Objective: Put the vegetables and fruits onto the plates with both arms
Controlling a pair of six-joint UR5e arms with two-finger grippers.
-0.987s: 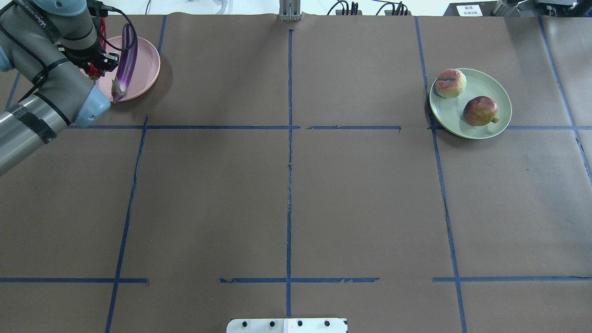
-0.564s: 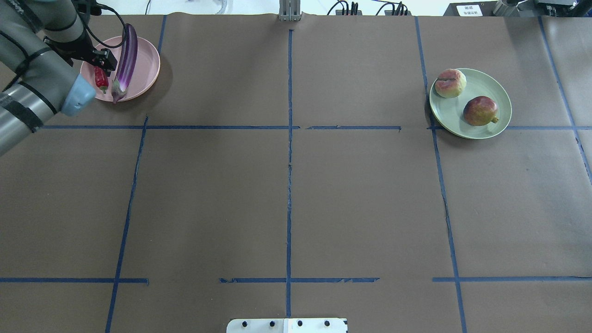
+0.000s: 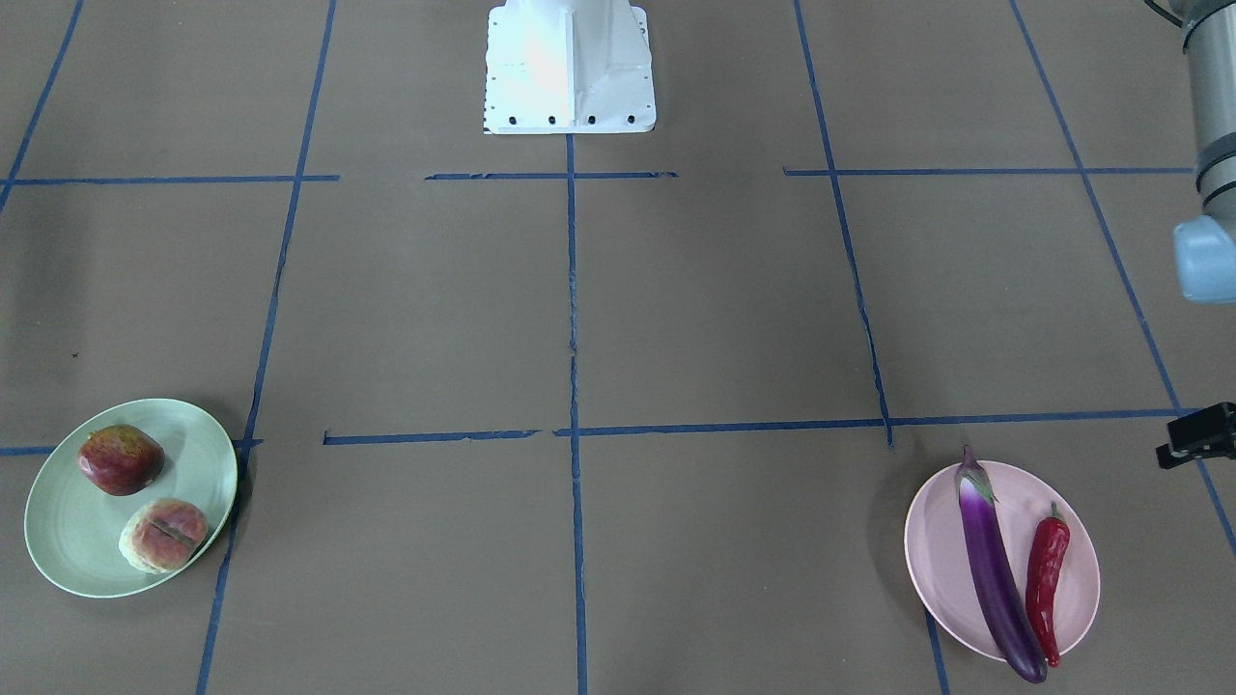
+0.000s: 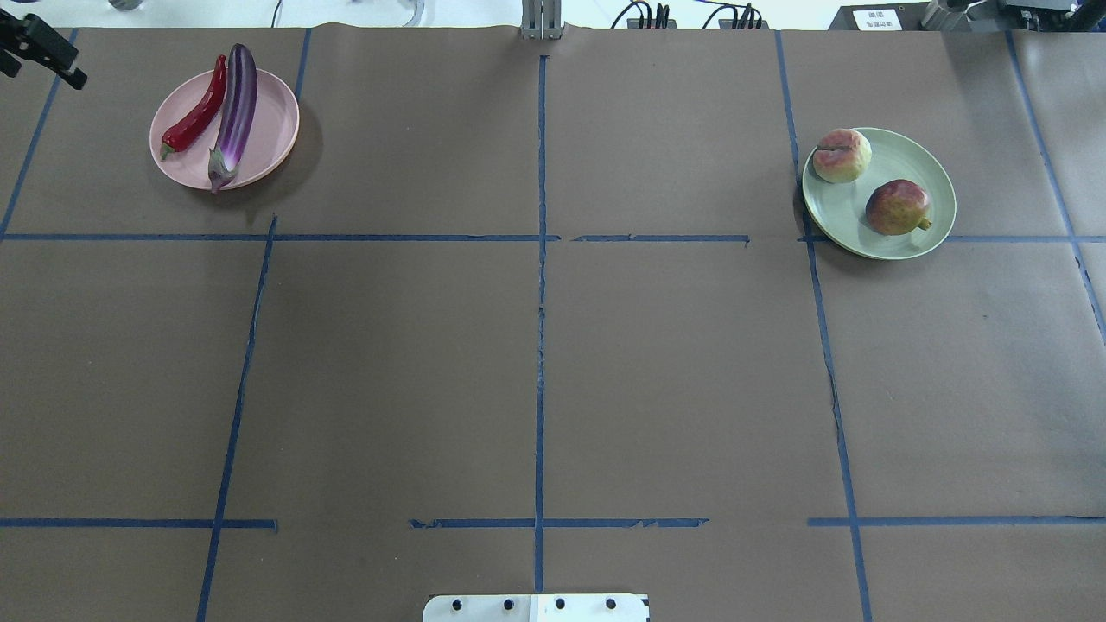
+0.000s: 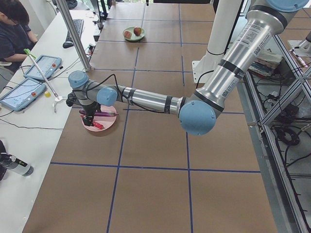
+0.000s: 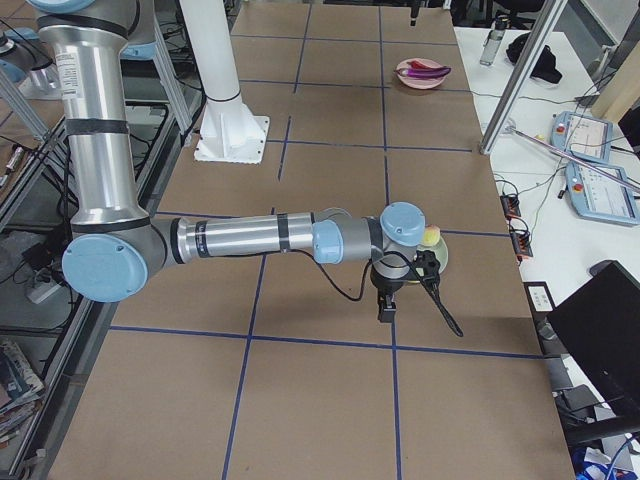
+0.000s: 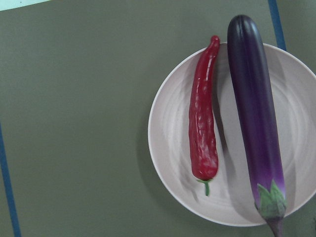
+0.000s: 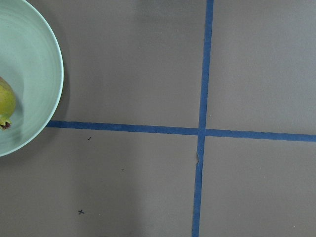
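Observation:
The purple eggplant (image 4: 235,108) and the red chili pepper (image 4: 197,115) lie side by side on the pink plate (image 4: 272,121), both free; they also show in the left wrist view, the chili (image 7: 203,123) left of the eggplant (image 7: 254,108). The peach (image 4: 841,155) and the pomegranate (image 4: 897,207) lie on the green plate (image 4: 916,164). My left gripper (image 5: 90,115) shows whole only in the exterior left view, by the pink plate; it is open. My right gripper (image 6: 388,305) shows only in the exterior right view, beside the green plate (image 6: 438,262); I cannot tell its state.
A black part of the left wrist (image 4: 39,50) pokes in at the overhead view's top-left corner. The white base block (image 3: 570,68) stands at the table's robot side. Blue tape lines cross the brown table cover. An operator (image 5: 12,29) sits beside the table.
The left arm has pulled back to the left, out of the overhead view. The chili, which was under the gripper, now lies free on the pink plate beside the eggplant.

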